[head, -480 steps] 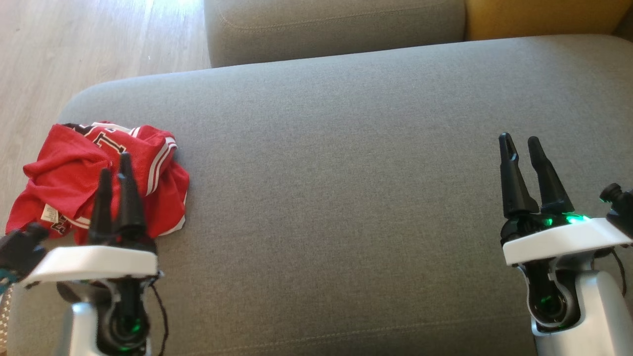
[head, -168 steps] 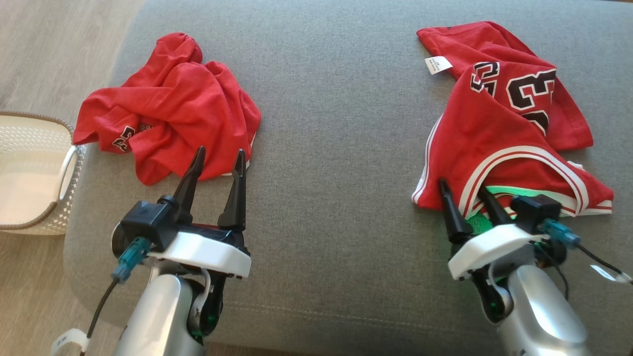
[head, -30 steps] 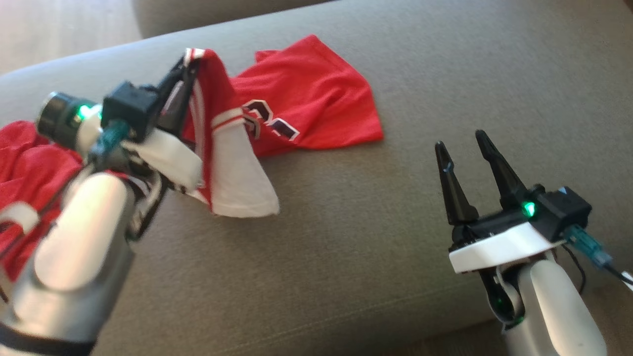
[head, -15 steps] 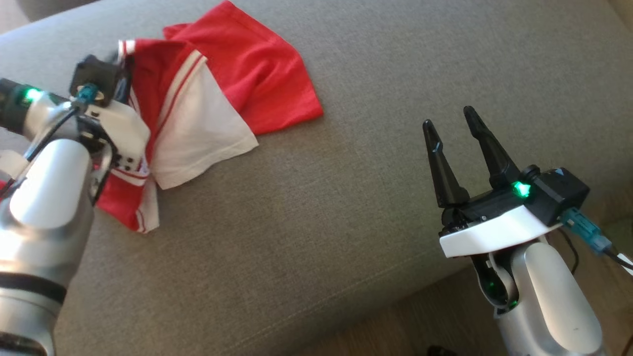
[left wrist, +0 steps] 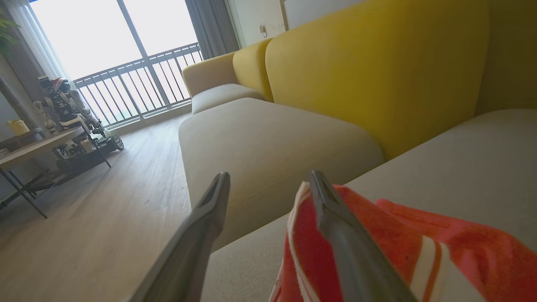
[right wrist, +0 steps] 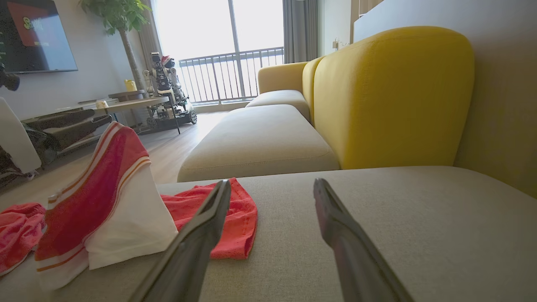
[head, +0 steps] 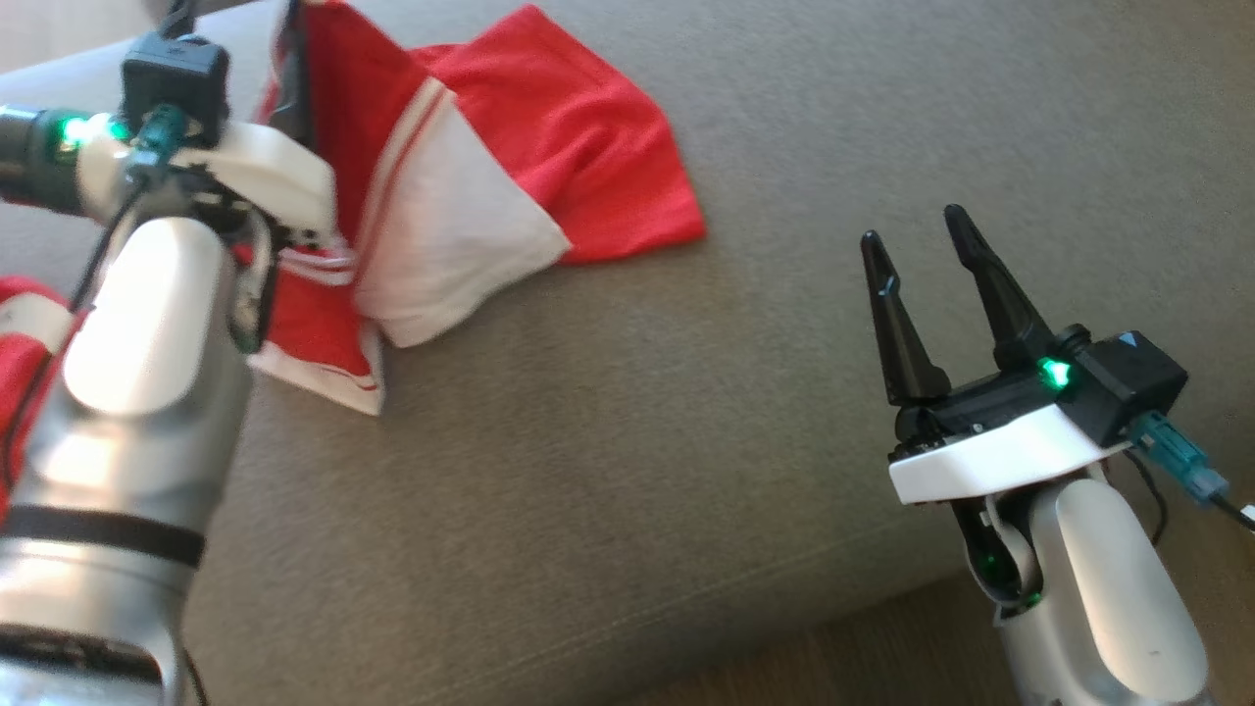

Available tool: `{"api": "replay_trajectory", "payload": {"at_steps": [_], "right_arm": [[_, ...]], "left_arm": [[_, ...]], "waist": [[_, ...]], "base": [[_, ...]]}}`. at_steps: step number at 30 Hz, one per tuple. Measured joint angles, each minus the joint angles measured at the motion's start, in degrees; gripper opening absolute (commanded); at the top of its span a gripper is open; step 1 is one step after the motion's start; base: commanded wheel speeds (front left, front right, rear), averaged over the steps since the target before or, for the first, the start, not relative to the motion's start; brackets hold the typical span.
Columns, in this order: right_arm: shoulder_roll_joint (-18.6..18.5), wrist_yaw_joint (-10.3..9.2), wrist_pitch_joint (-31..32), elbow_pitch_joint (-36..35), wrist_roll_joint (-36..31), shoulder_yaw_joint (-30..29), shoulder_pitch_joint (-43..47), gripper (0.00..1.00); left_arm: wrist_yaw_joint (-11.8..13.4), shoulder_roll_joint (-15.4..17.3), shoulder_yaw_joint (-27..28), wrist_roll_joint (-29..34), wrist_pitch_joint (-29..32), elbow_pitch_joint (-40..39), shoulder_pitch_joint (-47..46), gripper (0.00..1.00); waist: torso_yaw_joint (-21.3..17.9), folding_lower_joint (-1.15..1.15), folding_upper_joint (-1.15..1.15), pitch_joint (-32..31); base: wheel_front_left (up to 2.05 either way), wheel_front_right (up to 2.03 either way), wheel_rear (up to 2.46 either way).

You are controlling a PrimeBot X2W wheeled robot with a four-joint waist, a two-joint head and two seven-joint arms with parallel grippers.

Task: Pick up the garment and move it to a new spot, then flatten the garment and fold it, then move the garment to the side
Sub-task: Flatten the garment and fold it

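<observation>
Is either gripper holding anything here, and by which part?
Nothing is gripped. The left gripper stands open; the red garment with white stripes only leans against one finger at its striped edge. The right gripper is open and empty.

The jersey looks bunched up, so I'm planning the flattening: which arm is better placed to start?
Probably left. The left gripper is open right at the red jersey, raised fabric against one finger. The right gripper, also open, is over bare sofa cushion, apart from the jersey.
</observation>
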Motion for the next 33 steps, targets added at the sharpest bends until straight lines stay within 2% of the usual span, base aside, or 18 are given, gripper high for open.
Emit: {"api": "replay_trajectory", "payload": {"at_steps": [4,8,13,16,19,26,29,33], "right_arm": [[0.00,0.00,0.00,0.12,-1.38,-1.33,0.60,1.00],[0.00,0.00,0.00,0.60,-2.81,-1.27,1.31,1.00],[0.01,0.00,0.00,0.71,-2.75,-0.90,1.16,1.00],[0.00,0.00,0.00,0.76,-2.31,-0.71,1.21,1.00],[0.00,0.00,0.00,0.78,-2.25,-0.41,1.57,1.00],[0.01,0.00,0.00,0.79,-2.26,-1.93,5.05,1.00],[0.01,0.00,0.00,0.82,-2.26,-2.42,5.17,1.00],[0.01,0.00,0.00,0.82,-2.26,-3.32,5.37,1.00]], "left_arm": [[0.29,-1.03,0.31,-0.34,-0.41,-6.56,5.16,1.00],[-1.74,-0.56,-0.43,-1.01,-0.40,-5.06,9.40,1.00],[-1.97,-0.44,0.45,-2.18,-0.41,-6.03,8.56,1.00],[-1.86,-1.82,2.24,-4.11,-0.41,-9.81,9.44,1.00],[-0.40,-4.33,5.15,-6.30,-0.41,-16.44,13.52,1.00],[0.59,-11.34,8.64,-9.10,-0.41,-30.81,32.96,1.00],[0.09,-11.78,8.43,-7.25,-0.41,-33.14,38.33,1.00],[-0.47,-12.04,8.10,-7.20,-0.41,-34.05,40.95,1.00]], "waist": [[3.58,0.00,0.00,-1.39],[7.19,0.00,0.00,-2.68],[10.24,0.00,0.00,-4.09],[11.03,0.00,0.00,-5.00],[11.31,0.00,0.00,-5.91],[11.57,0.00,0.00,-7.13],[11.46,0.00,0.00,-7.29],[11.53,0.00,0.00,-7.50]], "base": [[0.00,0.00,0.00],[0.00,0.00,0.00],[0.00,0.00,0.00],[0.00,0.00,0.00],[0.00,0.00,0.00],[0.00,0.00,0.00],[0.00,0.00,0.00],[0.00,0.00,0.00]]}}
